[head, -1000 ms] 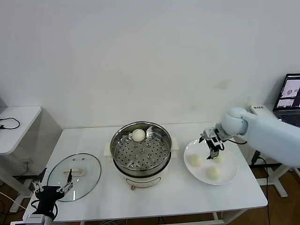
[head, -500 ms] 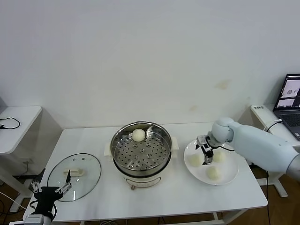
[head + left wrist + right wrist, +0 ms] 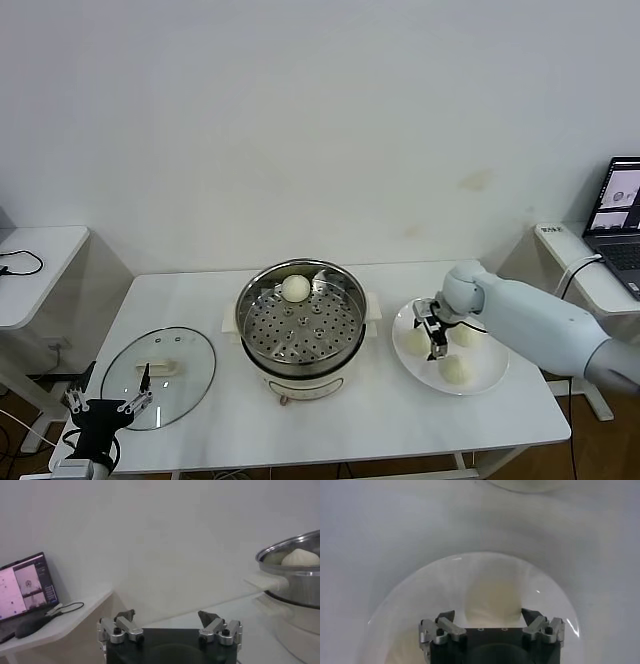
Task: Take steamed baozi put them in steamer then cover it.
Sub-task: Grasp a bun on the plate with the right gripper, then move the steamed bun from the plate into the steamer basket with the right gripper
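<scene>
The steamer (image 3: 300,340), a shiny steel pot on a cream base, stands mid-table with one baozi (image 3: 295,288) on its perforated tray. Three more baozi lie on a white plate (image 3: 492,368) to its right: one left (image 3: 413,342), one at the back (image 3: 465,336), one at the front (image 3: 455,370). My right gripper (image 3: 433,336) is open, low over the left one; in the right wrist view its jaws (image 3: 488,614) straddle that baozi (image 3: 492,597). The glass cover (image 3: 158,375) lies flat at the table's left. My left gripper (image 3: 105,408) is open and empty by the cover's front edge.
The left wrist view shows the steamer (image 3: 295,575) with its baozi (image 3: 300,557), and a laptop (image 3: 25,587) on a side table. Another laptop (image 3: 622,205) sits on a desk at far right. A small white table (image 3: 35,265) stands at far left.
My right gripper has moved almost straight down over the plate, to low over the left baozi. The left arm has not moved.
</scene>
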`<state>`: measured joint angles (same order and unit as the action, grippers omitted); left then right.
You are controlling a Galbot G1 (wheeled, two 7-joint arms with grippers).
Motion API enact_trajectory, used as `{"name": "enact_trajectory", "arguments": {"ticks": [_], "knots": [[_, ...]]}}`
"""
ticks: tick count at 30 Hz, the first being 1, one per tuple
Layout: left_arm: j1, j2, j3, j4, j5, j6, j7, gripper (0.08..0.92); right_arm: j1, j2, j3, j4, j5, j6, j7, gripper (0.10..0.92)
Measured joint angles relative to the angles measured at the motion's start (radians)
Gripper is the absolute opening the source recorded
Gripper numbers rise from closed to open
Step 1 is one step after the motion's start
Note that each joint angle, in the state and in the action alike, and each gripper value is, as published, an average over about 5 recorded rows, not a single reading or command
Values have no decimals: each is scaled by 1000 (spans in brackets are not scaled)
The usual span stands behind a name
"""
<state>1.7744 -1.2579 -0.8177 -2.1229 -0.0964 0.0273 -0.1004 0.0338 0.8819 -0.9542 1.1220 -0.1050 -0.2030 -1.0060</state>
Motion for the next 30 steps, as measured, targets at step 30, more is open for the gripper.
{"name": "enact_trajectory", "arguments": {"ticks": [30], "knots": [[-9,0,15,-19,2,4,-1,823,224,-92,-60,134,131,-48,-13,611]]}}
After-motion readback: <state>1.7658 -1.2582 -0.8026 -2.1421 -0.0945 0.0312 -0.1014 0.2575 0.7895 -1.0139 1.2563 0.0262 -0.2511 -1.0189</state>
